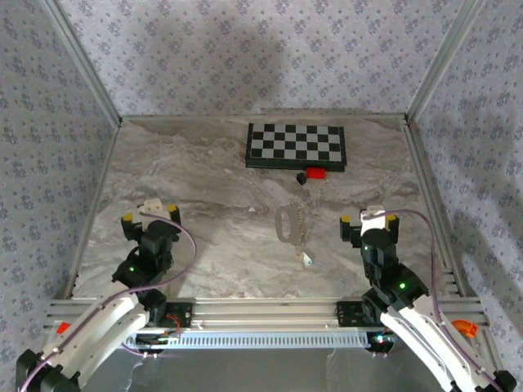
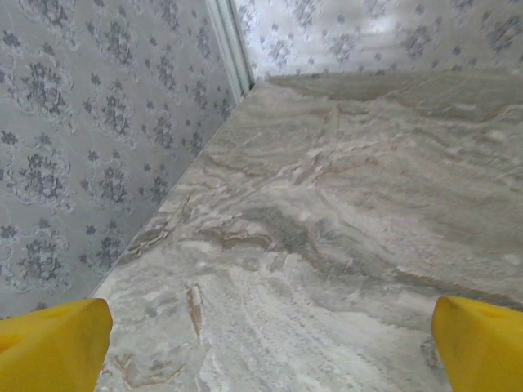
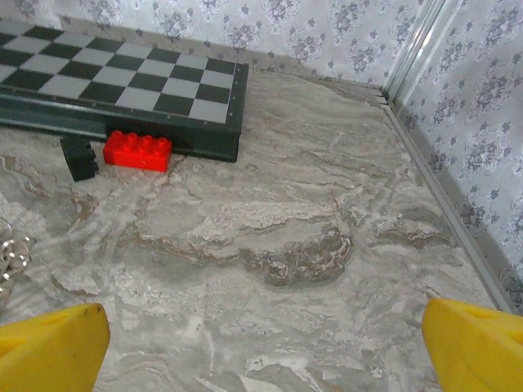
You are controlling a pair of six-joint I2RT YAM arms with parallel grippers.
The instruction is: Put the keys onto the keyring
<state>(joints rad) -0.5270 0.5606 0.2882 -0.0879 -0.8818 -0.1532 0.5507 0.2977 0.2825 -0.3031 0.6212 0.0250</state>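
The keyring (image 1: 290, 223), a thin beaded chain loop, lies on the marble table's middle. Just below it a tiny key (image 1: 308, 259) with a pale mint head rests on the table, near the chain's trailing end. A bit of the chain (image 3: 8, 253) shows at the left edge of the right wrist view. My left gripper (image 1: 149, 217) hovers over the table's left part, open, with nothing between its yellow fingertips (image 2: 53, 347). My right gripper (image 1: 368, 220) stands to the right of the chain, open and empty, its yellow fingertips (image 3: 49, 347) wide apart.
A checkerboard (image 1: 296, 145) lies at the back centre. A red block (image 1: 316, 172) and a small black block (image 1: 301, 177) sit against its front edge. Patterned walls with metal posts enclose the table (image 1: 212, 204) on three sides.
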